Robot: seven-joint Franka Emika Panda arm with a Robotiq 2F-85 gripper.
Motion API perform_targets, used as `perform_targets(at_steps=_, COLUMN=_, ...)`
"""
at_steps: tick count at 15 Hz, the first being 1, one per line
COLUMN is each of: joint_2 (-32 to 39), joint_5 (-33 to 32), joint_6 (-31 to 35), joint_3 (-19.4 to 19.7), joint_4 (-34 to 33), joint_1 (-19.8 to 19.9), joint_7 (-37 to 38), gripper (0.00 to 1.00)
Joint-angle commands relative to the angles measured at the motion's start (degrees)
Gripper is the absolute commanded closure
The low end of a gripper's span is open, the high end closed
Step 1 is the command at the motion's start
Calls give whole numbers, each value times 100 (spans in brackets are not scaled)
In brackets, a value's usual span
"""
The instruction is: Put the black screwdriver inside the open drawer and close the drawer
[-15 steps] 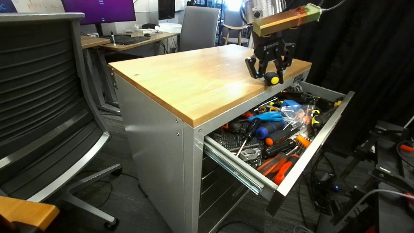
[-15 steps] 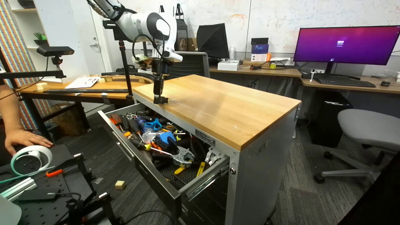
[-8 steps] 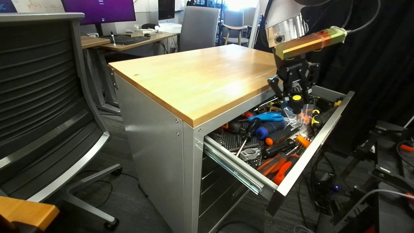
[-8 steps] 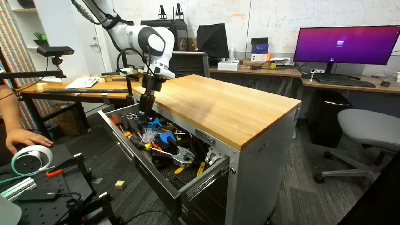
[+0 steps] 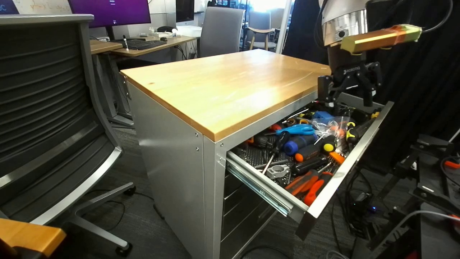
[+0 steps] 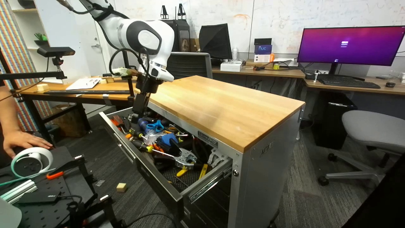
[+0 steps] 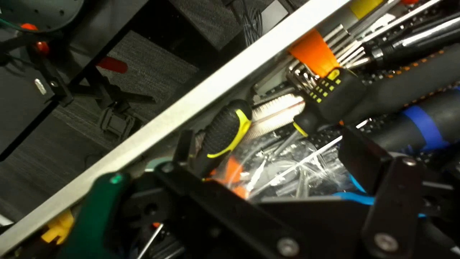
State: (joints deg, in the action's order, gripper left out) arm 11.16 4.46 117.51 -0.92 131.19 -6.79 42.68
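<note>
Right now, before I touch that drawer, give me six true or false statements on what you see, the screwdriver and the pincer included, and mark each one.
1. The pincer is open. True.
2. The black screwdriver lies inside the drawer. True.
3. That drawer is fully closed. False: it stands pulled out.
4. The blue-handled scissors are in the drawer as well. True.
5. The screwdriver is between the pincer's jaws. False: it lies apart from them.
6. No part of a person is in view. False: a hand shows in an exterior view.
</note>
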Motion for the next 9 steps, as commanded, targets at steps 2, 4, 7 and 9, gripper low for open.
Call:
perform_targets(at_steps=2, joint_2=-568, joint_5=581, joint_6=-59, joint_3=-23, joint_4=854, joint_1=287, joint_7=-1106, gripper=9)
perform_targets(at_steps=4, joint_2=-337, joint_5=794, joint_6=-136, joint_3=-32, joint_4=872, joint_1=353, joint_7=-1666, gripper=29)
perform_targets(at_steps=7, joint_2=63, joint_5=771, joint_6=-183, joint_3=-60, joint_4=716, joint_1=327, joint_7=-2084, gripper=55)
perform_targets(at_steps=9, joint_2=320, joint_5=654, joint_6=-85, joint_3=-74, joint_4=572, joint_1=259, joint_7=-2031, gripper=68)
